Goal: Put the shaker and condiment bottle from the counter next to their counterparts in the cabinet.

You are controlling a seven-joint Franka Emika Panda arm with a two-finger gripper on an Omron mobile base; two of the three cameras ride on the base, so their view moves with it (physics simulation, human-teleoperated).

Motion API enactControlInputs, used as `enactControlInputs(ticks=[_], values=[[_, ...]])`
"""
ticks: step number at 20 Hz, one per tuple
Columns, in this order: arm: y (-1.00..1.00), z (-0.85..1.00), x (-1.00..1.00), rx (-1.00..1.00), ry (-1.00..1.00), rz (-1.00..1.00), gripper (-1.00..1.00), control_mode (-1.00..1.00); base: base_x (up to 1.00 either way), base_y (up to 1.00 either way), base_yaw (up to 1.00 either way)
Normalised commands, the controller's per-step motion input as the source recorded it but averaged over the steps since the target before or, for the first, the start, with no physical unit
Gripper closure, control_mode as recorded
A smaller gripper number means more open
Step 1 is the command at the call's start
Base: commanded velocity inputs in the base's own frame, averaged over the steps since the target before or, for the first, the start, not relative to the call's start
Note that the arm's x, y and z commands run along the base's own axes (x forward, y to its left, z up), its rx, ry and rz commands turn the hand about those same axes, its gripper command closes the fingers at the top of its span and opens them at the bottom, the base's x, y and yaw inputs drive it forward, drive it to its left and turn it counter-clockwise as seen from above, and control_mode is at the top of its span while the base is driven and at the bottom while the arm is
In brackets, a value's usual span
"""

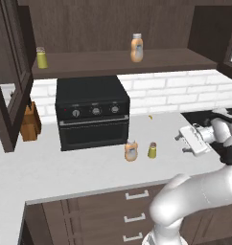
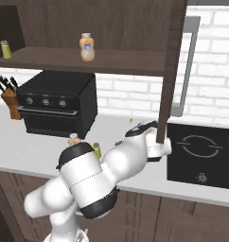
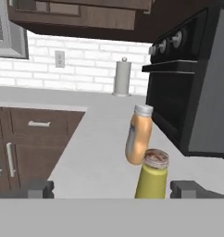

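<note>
On the counter (image 1: 65,172), the orange condiment bottle (image 1: 131,150) and the yellow-green shaker (image 1: 152,150) stand side by side in front of the oven. My gripper (image 1: 184,142) hovers open just right of the shaker, pointing at it. The hand view has the shaker (image 3: 152,178) close up between the spread fingertips (image 3: 40,189), right of centre, with the bottle (image 3: 138,135) just behind it. On the shelf of the cabinet (image 1: 113,62) stand the counterparts: a shaker (image 1: 41,57) at the left end and a bottle (image 1: 136,48) near the middle.
A black toaster oven (image 1: 92,112) sits under the shelf, with a knife block (image 1: 29,122) to its left. A cooktop (image 2: 201,151) lies to the right. Open cabinet doors (image 1: 10,72) hang at both sides. A paper towel roll (image 3: 122,76) stands by the backsplash.
</note>
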Motion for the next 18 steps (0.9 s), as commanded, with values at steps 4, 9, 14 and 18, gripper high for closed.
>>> enactControlInputs(ticks=[4, 9, 14, 18], values=[[0.30, 0.05, 0.00, -0.01, -0.01, 0.00, -1.00, -1.00, 0.00, 0.00, 0.00], [0.54, 0.00, 0.15, -0.02, -0.01, -0.05, -1.00, -1.00, 0.00, 0.00, 0.00], [0.06, -0.10, 0.25, -0.05, 0.00, 0.00, -1.00, -1.00, 0.00, 0.00, 0.00], [-0.03, -0.37, 0.33, -0.07, 0.00, 0.00, -1.00, -1.00, 0.00, 0.00, 0.00]])
